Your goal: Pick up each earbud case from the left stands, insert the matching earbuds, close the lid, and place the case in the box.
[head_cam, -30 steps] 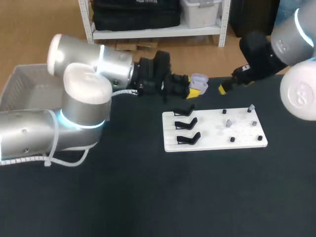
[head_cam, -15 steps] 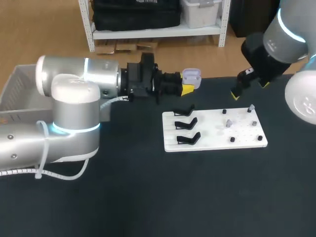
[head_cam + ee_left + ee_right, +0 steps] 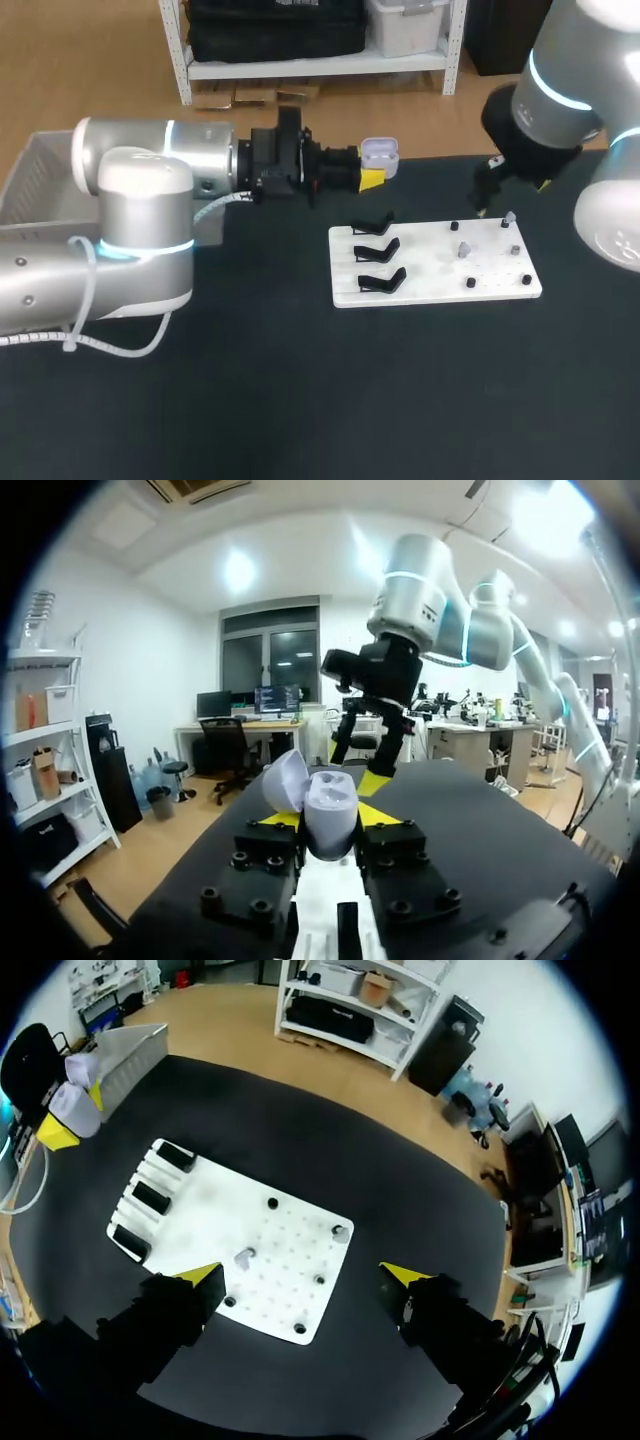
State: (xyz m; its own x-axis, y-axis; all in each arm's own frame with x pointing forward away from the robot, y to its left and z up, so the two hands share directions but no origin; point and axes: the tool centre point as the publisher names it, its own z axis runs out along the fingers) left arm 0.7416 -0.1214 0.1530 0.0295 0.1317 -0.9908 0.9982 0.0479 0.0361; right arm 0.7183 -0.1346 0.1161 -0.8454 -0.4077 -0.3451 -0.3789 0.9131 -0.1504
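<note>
Head view: left gripper (image 3: 371, 179) is held out level over the far edge of the table (image 3: 300, 400), a matte black top. It has the earbud case (image 3: 380, 154) clamped between its yellow tips. The case is a pale lilac, rounded, smooth plastic shell. Its lid (image 3: 377, 146) is flipped up and open.

Left wrist view: the case (image 3: 329, 813) sits upright between the fingers (image 3: 378, 811), gripped from both sides. The jaws are closed down to the case's width. The domed lid (image 3: 282, 780) tilts back off to one side, and two moulded sockets show in the top face.

Right wrist view: right gripper (image 3: 305, 1276) hangs above the white board (image 3: 200, 1200), jaws spread wide with nothing held. The board is a flat rectangle with a grid of small holes. It has a few round black pegs (image 3: 272, 1203) and three black stands (image 3: 154, 1198) in a column along one short edge.

Two small grey lumps (image 3: 243, 1257) sit among the pegs. They are probably the earbuds, but too small to be sure. One lies toward the middle of the board and the other is near the board's corner.

In the head view the stands (image 3: 377, 251) look like angled, glossy black cradles. The box (image 3: 40, 175) is a pale, mesh-walled bin at the table's far left, well apart from the board.
</note>
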